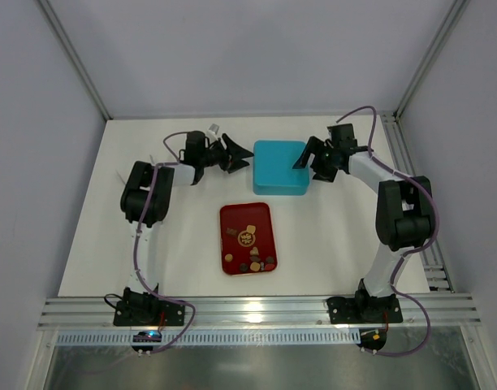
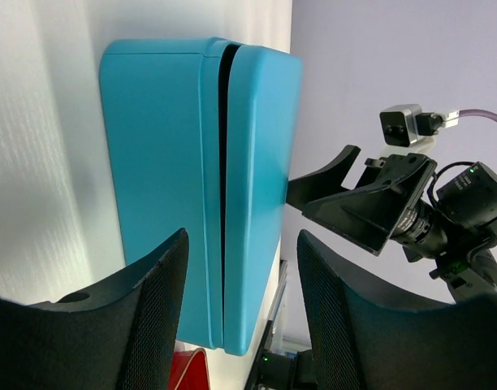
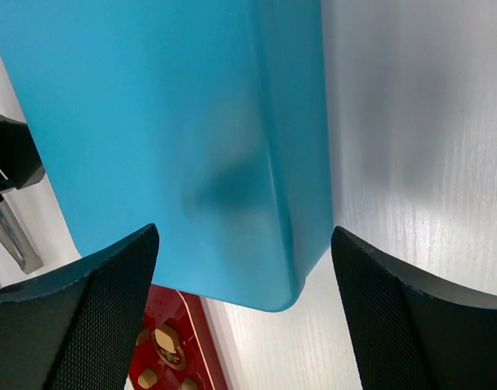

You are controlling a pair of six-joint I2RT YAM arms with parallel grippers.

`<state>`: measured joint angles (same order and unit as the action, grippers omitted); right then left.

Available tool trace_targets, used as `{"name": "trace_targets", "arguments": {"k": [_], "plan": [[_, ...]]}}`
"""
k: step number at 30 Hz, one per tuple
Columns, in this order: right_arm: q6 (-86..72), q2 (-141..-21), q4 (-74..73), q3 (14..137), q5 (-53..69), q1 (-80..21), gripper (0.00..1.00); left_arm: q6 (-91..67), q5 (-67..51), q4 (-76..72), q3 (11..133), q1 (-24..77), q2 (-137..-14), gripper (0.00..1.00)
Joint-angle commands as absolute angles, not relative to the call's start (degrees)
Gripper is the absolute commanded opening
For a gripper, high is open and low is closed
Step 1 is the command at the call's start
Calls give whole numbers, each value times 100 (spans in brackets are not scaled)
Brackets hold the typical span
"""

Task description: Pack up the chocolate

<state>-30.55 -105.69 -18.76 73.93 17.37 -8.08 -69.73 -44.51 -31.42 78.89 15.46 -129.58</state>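
My left gripper [image 1: 237, 158] is just beside the left side of the blue box [image 1: 279, 166]. Its fingers [image 2: 151, 309] are spread apart and hold nothing. My right gripper [image 1: 304, 160] is at the right side of the box. From above, its tip looks like it touches the box. Its fingers [image 3: 94, 309] are spread wide, and nothing is in them.

The box sits on the white table [image 1: 338, 244], toward the far side. A dark crack runs along its side, between two blue halves.

The chocolate [image 1: 247, 238] is not in the box. The little pieces lie on the red tray [image 1: 247, 215], nearer to me than the box, between my two arms. Some are brown and some are tan.
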Motion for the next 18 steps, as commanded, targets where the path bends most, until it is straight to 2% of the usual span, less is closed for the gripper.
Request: {"name": "trace_targets", "arguments": {"k": [1,18], "plan": [[-3155,-10213,-1565,7225,1898,-791,87,-6794,-4597,-3208,8059,1652,-12691,56],[-3410,-10072,-1468,6996,2294,-782,86,-6671,-4518,-2980,8130,1775,-12639,55]]}}
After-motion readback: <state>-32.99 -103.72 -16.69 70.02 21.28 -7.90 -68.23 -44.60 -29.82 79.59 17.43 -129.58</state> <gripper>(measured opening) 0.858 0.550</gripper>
